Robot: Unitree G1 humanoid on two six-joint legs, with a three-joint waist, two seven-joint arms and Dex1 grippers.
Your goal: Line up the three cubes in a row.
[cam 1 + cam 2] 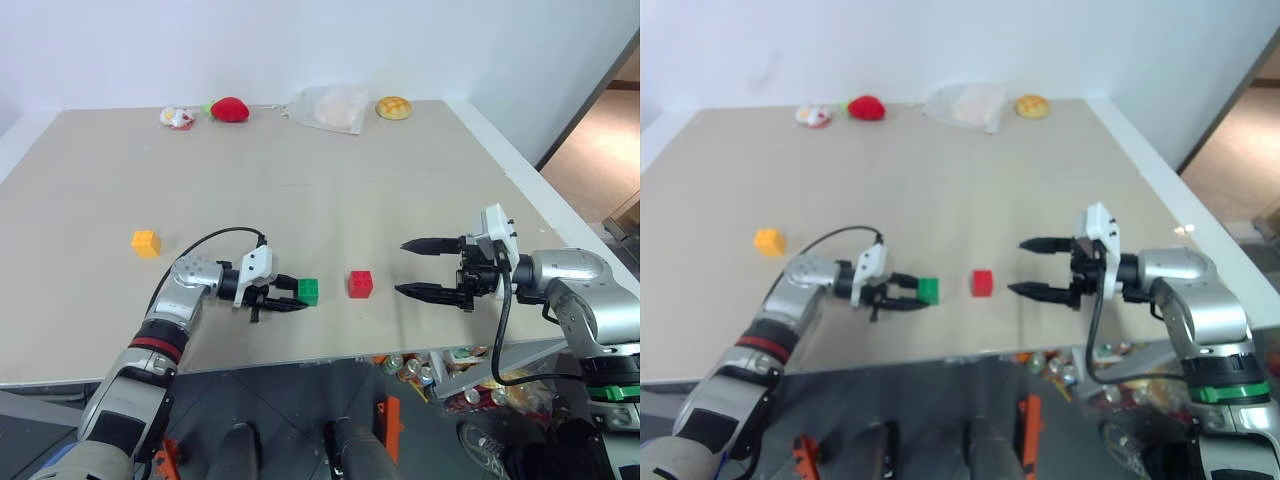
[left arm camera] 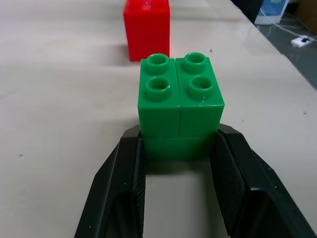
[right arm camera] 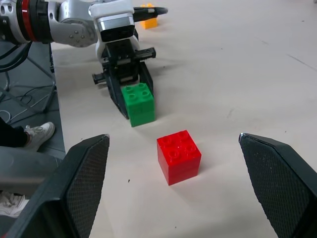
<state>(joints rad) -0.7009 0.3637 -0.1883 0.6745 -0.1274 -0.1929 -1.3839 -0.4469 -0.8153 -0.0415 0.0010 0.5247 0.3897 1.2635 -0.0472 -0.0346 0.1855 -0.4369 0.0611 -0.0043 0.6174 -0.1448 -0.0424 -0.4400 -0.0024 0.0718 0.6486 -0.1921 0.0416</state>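
Left claw point(image 1: 292, 297) I have clamped on the green cube point(image 1: 308, 291) near the tabletop's point(image 1: 330, 190) front edge; right claw point(image 1: 418, 268) gapes wide, empty, by the red cube point(image 1: 360, 284).

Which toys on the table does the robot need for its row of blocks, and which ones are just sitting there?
Needed:
green cube, held in the left gripper
red cube
yellow-orange cube

Just sitting there, at the far edge:
red strawberry plush
tan bun toy
clear plastic bag
small white-and-red thing

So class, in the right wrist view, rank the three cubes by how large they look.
1. Red cube, largest.
2. Green cube.
3. Yellow-orange cube, smallest, partly hidden behind the left gripper.
Nearness to the camera makes this order; real sizes may match.
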